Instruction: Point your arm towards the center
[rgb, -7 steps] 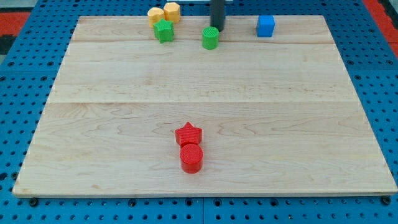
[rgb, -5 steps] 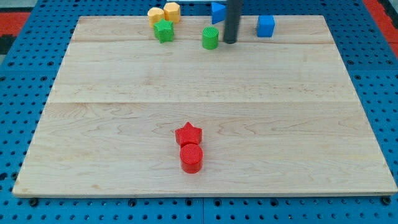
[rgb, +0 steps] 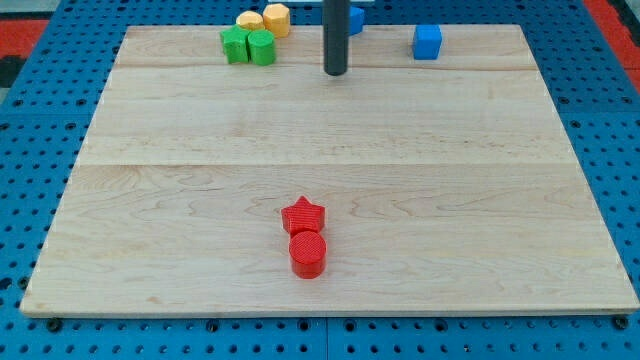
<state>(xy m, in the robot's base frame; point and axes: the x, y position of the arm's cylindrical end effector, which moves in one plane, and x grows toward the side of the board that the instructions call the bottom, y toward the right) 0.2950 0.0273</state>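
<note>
My tip (rgb: 335, 72) is near the view's top, right of the green blocks and left of the blue cube (rgb: 427, 41). A green cylinder (rgb: 262, 47) stands against a green star (rgb: 236, 45) at the top left. Two yellow blocks (rgb: 250, 20) (rgb: 277, 18) lie at the board's top edge above them. A second blue block (rgb: 354, 17) shows partly behind the rod. A red star (rgb: 303, 215) and a red cylinder (rgb: 308, 254) touch each other low in the middle, far below my tip.
The wooden board (rgb: 150, 200) lies on a blue perforated table (rgb: 30, 200). A red area shows at the view's top corners.
The rod swung right, then back left and slightly toward the camera. The green cylinder moved left and now touches the green star, which also shifted left.
</note>
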